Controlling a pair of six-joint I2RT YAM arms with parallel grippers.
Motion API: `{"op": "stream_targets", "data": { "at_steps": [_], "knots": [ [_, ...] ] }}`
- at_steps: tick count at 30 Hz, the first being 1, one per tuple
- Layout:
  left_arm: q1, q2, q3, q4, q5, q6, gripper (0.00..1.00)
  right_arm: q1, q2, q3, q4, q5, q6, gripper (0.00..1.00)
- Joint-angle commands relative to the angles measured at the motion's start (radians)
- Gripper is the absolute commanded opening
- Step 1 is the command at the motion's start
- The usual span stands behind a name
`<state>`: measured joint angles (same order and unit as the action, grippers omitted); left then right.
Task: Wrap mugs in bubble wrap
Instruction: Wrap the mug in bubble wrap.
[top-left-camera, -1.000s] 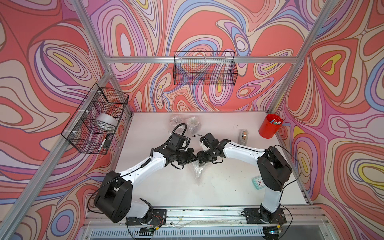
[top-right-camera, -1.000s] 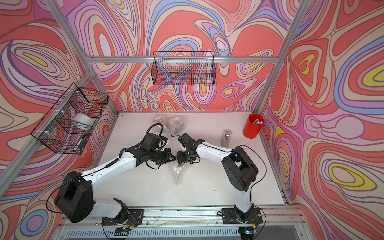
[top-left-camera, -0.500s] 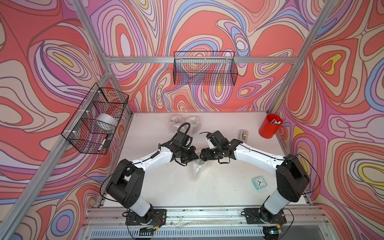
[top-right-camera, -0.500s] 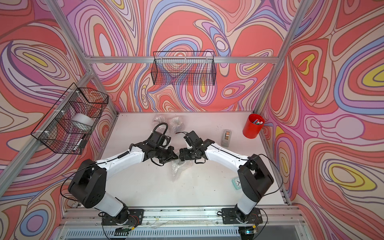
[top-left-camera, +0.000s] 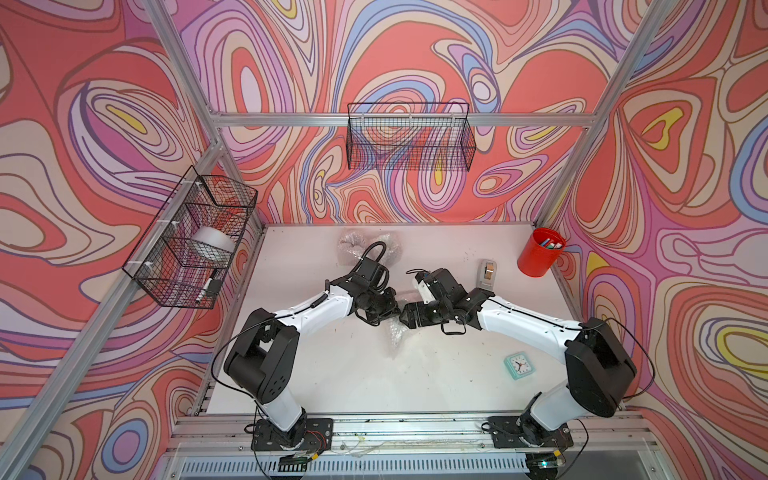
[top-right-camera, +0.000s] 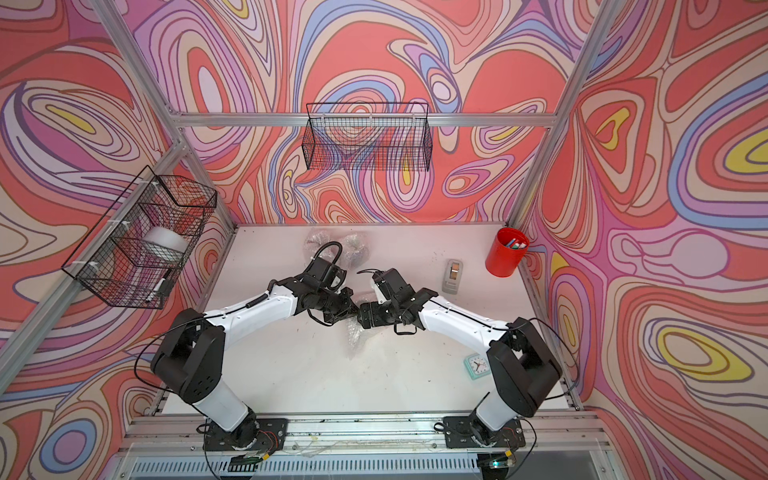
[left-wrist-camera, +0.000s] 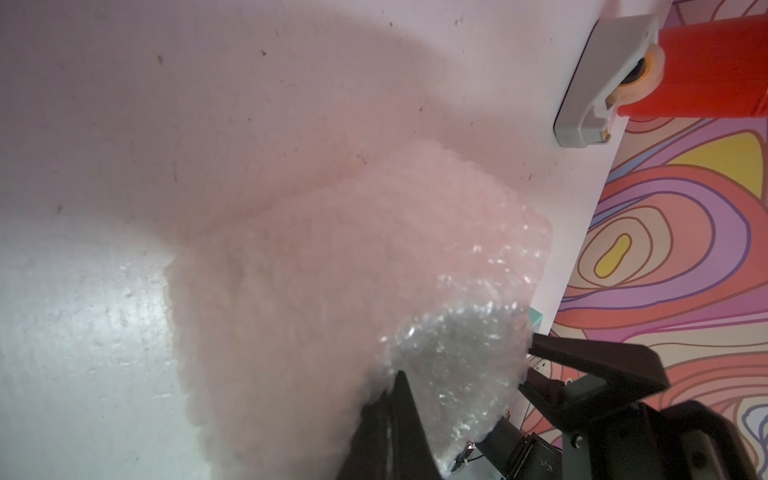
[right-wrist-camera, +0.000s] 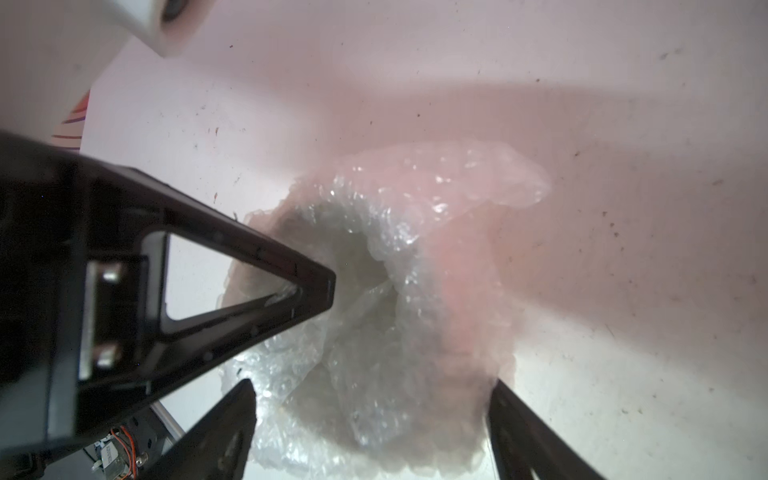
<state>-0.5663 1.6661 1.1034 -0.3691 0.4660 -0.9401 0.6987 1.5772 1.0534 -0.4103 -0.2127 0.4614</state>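
Bubble wrap: your crumpled clear sheet of bubble wrap (top-left-camera: 395, 334) hangs over the middle of the table (top-left-camera: 332, 374). Whether a mug sits inside it, you cannot tell.
Left gripper: your left gripper (top-left-camera: 395, 311) has its jaws closed, pinching the sheet's upper part.
Right gripper: your right gripper (right-wrist-camera: 372, 386) has its jaws spread wide, with 1 finger on each side of the sheet. In both top views it meets the left gripper tip to tip.
Bundles: 2 wrapped bundles (top-left-camera: 352, 245) lie side by side at the back of the table. Their contents are too hazy to name.
Tape dispenser: you see the tape dispenser (top-left-camera: 487, 272) beyond the right wrist.
Pen cup: the red pen cup (top-left-camera: 540, 253) stands in the back right corner, near the dispenser.
Clock: a small teal clock (top-left-camera: 518, 365) lies beside the right arm.
Baskets: 2 wire baskets (top-left-camera: 409, 141) hang on the walls. The side one holds a white roll (top-left-camera: 212, 245).
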Motion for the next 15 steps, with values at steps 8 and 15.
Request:
{"op": "stream_targets", "data": {
  "at_steps": [8,15],
  "knots": [
    [-0.027,0.046,-0.002,-0.041,-0.059,-0.066,0.00,-0.003,0.066,0.001,0.061,0.005,0.011,0.84],
    [-0.027,0.015,-0.018,0.017,-0.060,-0.100,0.03,-0.004,0.126,-0.001,0.064,0.021,-0.003,0.84]
  ]
}}
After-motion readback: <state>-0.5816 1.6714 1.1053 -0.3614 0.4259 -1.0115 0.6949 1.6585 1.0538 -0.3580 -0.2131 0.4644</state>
